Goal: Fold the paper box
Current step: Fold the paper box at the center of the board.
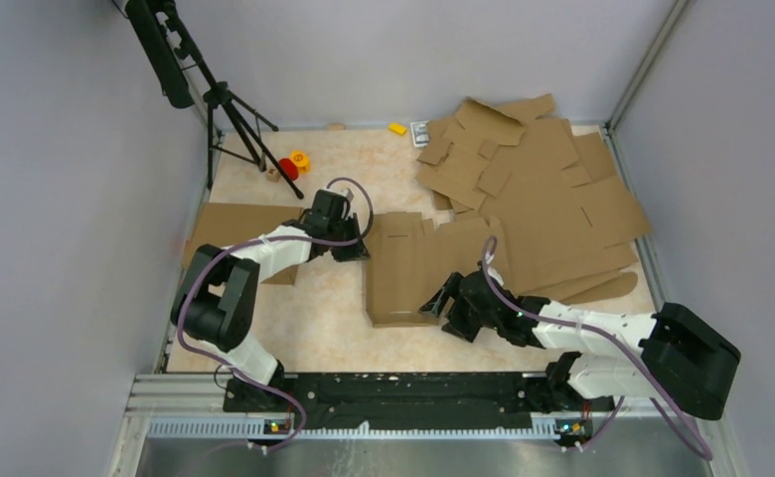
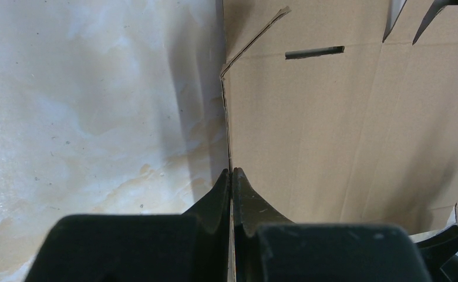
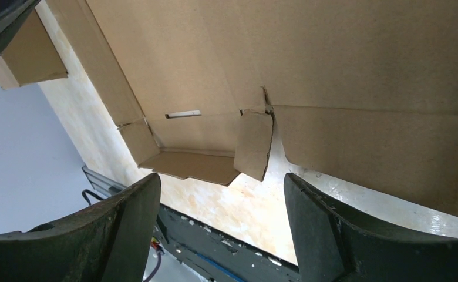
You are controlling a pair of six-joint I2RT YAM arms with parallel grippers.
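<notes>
Two grippers work one blank; the paper box (image 1: 403, 266) lies mid-table between the arms, just in front of a loose pile of spare cardboard blanks (image 1: 542, 189) at the back right. The left gripper (image 2: 231, 176) is clenched on the box's left edge; the thin board shows edge-on between the tips, so that side strip looks pinched and possibly raised off the table (image 2: 86, 117), though I can't tell how far. The right gripper (image 3: 221, 185) is released, fingers wide apart with nothing between them, hovering by the near right part of the box. The right wrist view shows a small tab (image 3: 253, 144) and a near end flap (image 3: 185, 165) bent out of plane; the slot (image 3: 182, 114) is empty; the main panel is flat. Judged early stage: creases are started at the near end, no wall stands locked, no tab is in a slot, and the far end looks flat from the top view. Left to do: raise the long walls, tuck the corner tabs, fold the end panels over and lock them into the slots.
</notes>
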